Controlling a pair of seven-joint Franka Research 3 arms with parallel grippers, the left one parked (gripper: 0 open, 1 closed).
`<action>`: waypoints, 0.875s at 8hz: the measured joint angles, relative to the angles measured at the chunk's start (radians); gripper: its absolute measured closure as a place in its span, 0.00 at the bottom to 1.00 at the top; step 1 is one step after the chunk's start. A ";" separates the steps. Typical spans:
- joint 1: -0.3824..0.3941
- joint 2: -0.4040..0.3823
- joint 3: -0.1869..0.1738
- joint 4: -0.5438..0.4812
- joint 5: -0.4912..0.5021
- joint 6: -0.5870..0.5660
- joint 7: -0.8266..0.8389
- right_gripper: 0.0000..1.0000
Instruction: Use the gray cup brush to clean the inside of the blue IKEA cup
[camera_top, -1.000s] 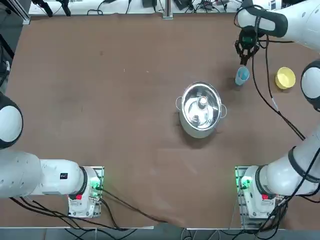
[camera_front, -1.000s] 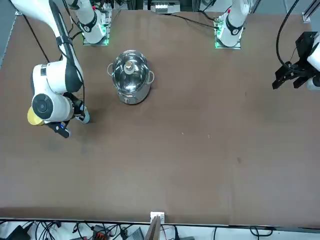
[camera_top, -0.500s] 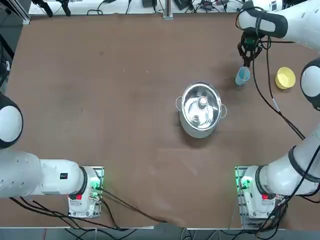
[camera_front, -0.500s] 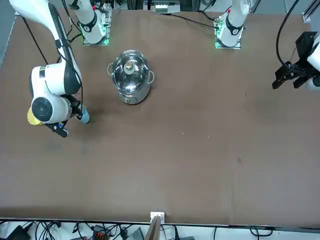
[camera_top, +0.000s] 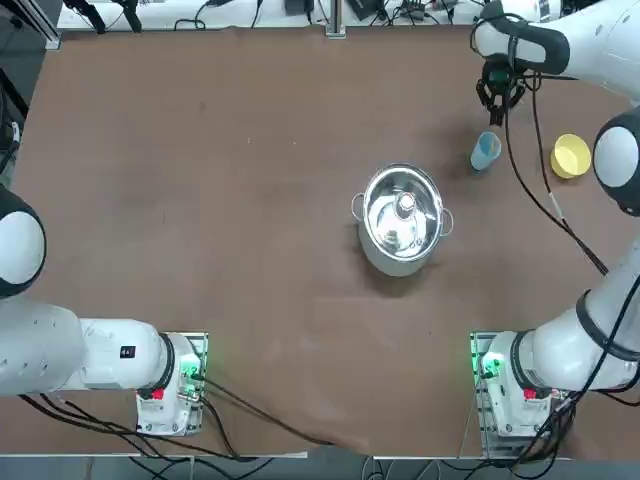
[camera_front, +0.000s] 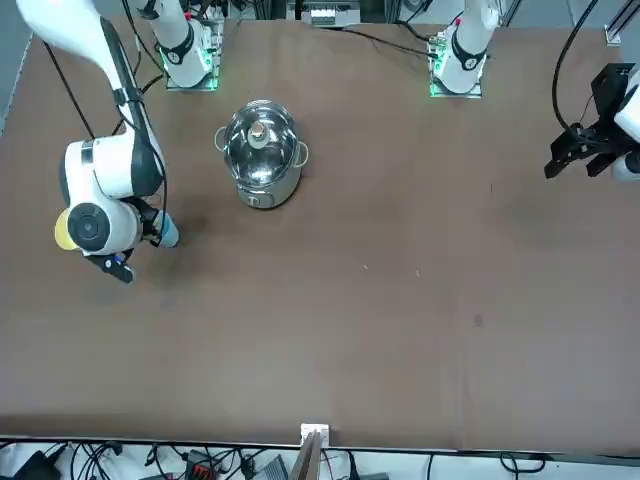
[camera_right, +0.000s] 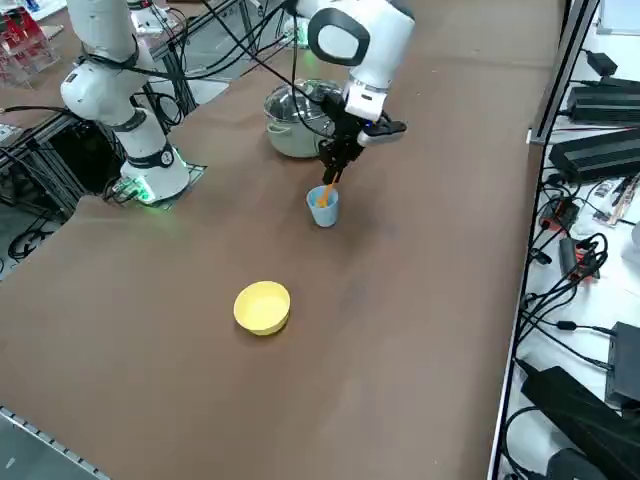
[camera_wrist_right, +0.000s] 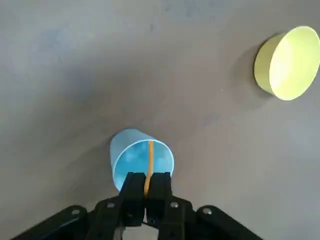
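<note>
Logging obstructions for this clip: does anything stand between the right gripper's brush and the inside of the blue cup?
Nothing visible: the right gripper holds the brush, which already reaches into the blue cup.

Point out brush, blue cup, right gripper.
Brush (camera_wrist_right: 151, 155): right wrist view, on its orange shaft.
Blue cup (camera_right: 323, 213): right side view, on its outer wall.
Right gripper (camera_wrist_right: 147, 184): right wrist view, between its fingertips.

My fingertips (camera_wrist_right: 161, 181) are covering part of the orange brush (camera_wrist_right: 150, 159) between them; below them, the blue cup's near wall (camera_right: 322, 213) is hiding the brush's lower end from me.
</note>
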 joint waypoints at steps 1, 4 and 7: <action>0.000 0.012 0.000 0.026 0.030 -0.001 0.001 0.95; 0.005 0.020 0.003 0.050 0.100 -0.003 0.003 0.95; 0.010 0.006 0.007 0.111 0.099 -0.133 0.017 0.95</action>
